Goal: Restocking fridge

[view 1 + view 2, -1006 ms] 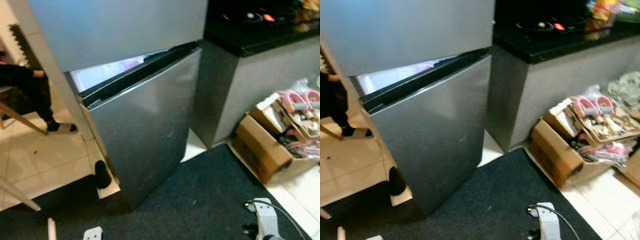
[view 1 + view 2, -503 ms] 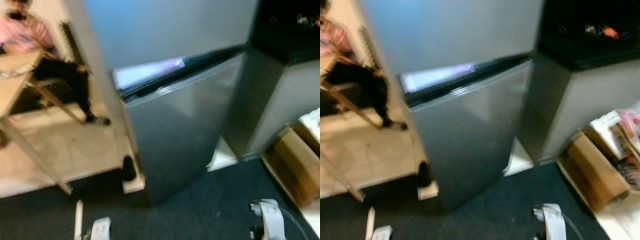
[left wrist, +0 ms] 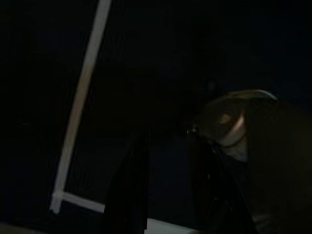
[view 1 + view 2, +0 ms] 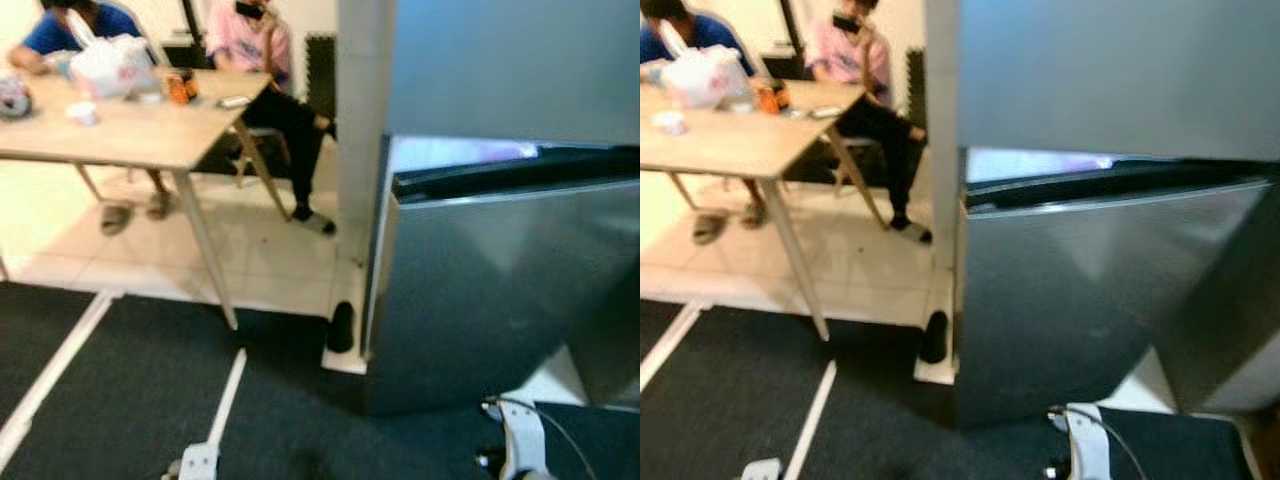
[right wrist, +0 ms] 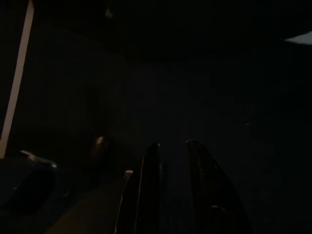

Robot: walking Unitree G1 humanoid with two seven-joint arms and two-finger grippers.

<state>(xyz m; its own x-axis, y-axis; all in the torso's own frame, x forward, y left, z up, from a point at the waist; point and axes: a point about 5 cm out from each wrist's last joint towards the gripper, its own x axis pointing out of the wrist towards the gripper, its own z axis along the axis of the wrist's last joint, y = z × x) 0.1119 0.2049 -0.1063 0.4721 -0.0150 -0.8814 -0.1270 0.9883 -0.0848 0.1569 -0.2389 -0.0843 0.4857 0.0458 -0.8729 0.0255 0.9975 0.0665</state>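
A silver fridge stands at the right. Its upper door (image 4: pixel 510 60) is closed and its lower door (image 4: pixel 490 290) is slightly ajar, with a lit strip (image 4: pixel 450 155) showing along the top. Both arms hang low at the bottom edge, the left wrist (image 4: pixel 198 462) over the dark carpet and the right wrist (image 4: pixel 520 450) just before the fridge's foot. In the dark wrist views the left gripper (image 3: pixel 168 146) and the right gripper (image 5: pixel 170 146) each show two black fingers standing apart with nothing between them.
A wooden table (image 4: pixel 130 135) at the left carries a white bag (image 4: pixel 112 65) and small items. Two seated people (image 4: pixel 250 35) are behind it. A black object (image 4: pixel 342 327) lies by the fridge's corner. White strips (image 4: pixel 228 395) run across the dark carpet, with tiled floor beyond.
The camera has swung left: the fridge now sits at the right of the picture, the table and people have come into view, and the counter and cardboard boxes have left it.
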